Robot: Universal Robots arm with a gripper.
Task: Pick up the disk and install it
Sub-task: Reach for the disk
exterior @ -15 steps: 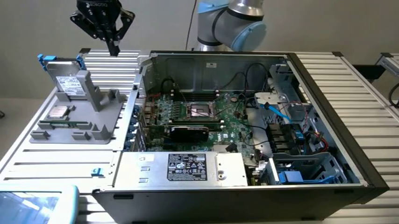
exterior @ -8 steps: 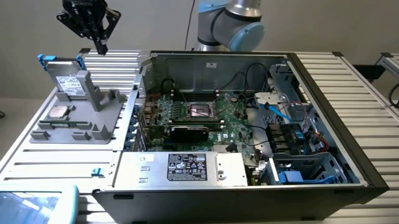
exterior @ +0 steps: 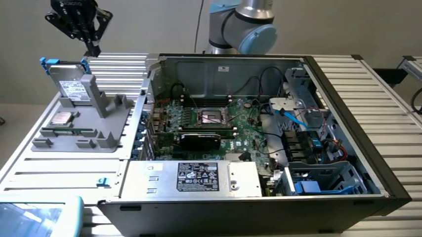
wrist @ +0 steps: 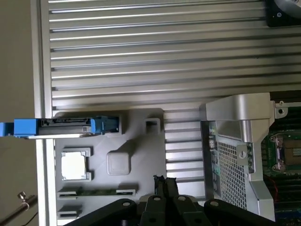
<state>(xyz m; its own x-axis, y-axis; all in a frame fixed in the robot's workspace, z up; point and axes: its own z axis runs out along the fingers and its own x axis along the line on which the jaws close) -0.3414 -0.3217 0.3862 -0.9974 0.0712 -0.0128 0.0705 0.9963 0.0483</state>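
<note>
Up front in the exterior view, the open computer case [exterior: 218,74] waits. Farther back, at that view's left, the disk [exterior: 71,85] stands on edge in the grey fixture [exterior: 79,136]. Above it, not touching, my gripper [exterior: 92,49] hovers with fingers closed and empty; I judge picking and installing both remain.

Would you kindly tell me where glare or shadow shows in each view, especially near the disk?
Exterior view: soft, even light; the disk shows a strip of glare along its top edge, the gripper reads dark against the pale wall, and the computer case is darkest inside toward the exterior view's right. Wrist view: the ribbed table carries bright streaks along its ridges.
</note>
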